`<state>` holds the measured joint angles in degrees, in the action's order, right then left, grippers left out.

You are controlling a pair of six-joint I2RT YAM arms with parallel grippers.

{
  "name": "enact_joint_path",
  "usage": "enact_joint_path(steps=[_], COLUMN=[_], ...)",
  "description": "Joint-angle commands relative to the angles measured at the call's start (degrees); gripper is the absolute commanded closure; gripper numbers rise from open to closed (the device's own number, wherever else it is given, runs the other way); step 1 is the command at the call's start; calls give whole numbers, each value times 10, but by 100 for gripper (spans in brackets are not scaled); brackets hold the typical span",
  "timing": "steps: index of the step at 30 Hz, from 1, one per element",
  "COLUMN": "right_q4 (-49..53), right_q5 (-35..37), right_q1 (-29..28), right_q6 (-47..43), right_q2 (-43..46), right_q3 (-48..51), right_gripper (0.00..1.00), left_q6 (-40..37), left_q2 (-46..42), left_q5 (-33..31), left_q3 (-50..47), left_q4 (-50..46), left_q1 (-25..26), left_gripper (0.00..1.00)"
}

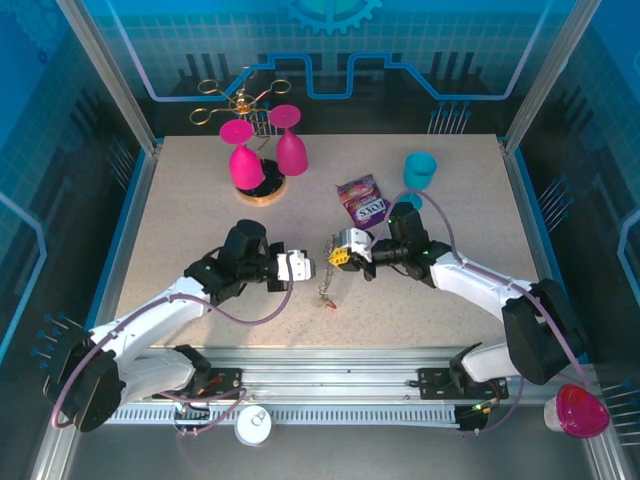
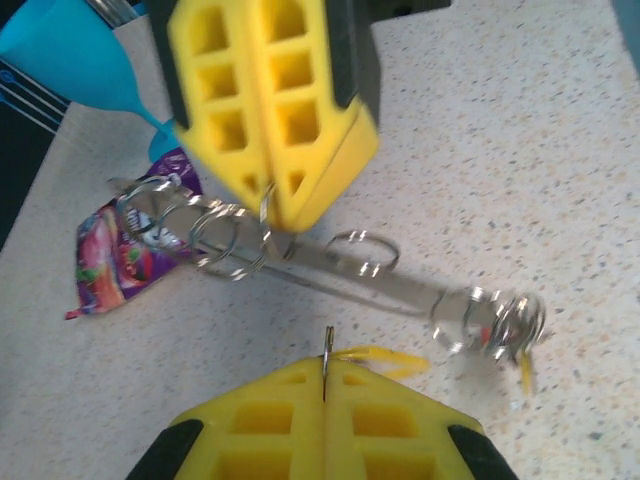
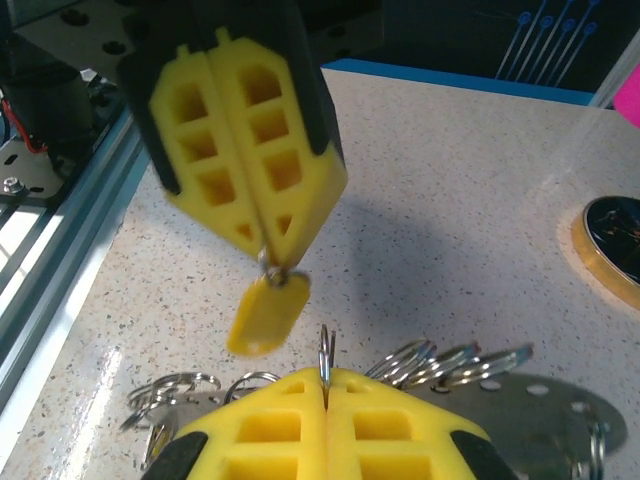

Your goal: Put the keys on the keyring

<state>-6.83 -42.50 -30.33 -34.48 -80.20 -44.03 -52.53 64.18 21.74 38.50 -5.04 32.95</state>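
Left end effector (image 3: 268,250) and right end effector (image 3: 324,380) meet tip to tip above the counter (image 1: 190,215), both clamped: right pinching the keyring (image 1: 327,287) by its ring, left holding 1 yellow-headed key (image 3: 265,315). Likely hazard: thin ring twisting in the grip, key dropping
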Motion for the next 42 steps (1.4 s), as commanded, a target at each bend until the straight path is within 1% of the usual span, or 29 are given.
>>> enact_joint_path(steps=[1, 5, 12, 15, 23, 27, 32, 42], right_q4=[33, 54, 77, 77, 52, 23, -15, -13], right_q5=[-6, -3, 37, 34, 11, 14, 16, 25], right_q1=[-18, -23, -38, -41, -41, -39, -29, -27], right_q6=[-70, -115, -187, -190, -155, -132, -91, -78], right_q2=[-11, -16, -13, -16, -24, -27, -27, -36], right_q3=[-28, -31, -25, -25, -26, -24, -14, -16], right_gripper=[100, 100, 100, 100, 100, 100, 100, 100], left_q6=[25, 16, -1, -1, -12, -20, -26, -31], left_q2=[13, 24, 26, 28, 24, 21, 19, 17], left_q5=[0, -10, -48, -44, -20, -16, -23, -42], left_q3=[-18, -34, -46, -53, -62, -64, -69, -76], left_q4=[50, 88, 123, 144, 158, 154, 156, 182], left_q1=[12, 12, 11, 11, 11, 11, 12, 14], left_gripper=[100, 100, 100, 100, 100, 100, 100, 100])
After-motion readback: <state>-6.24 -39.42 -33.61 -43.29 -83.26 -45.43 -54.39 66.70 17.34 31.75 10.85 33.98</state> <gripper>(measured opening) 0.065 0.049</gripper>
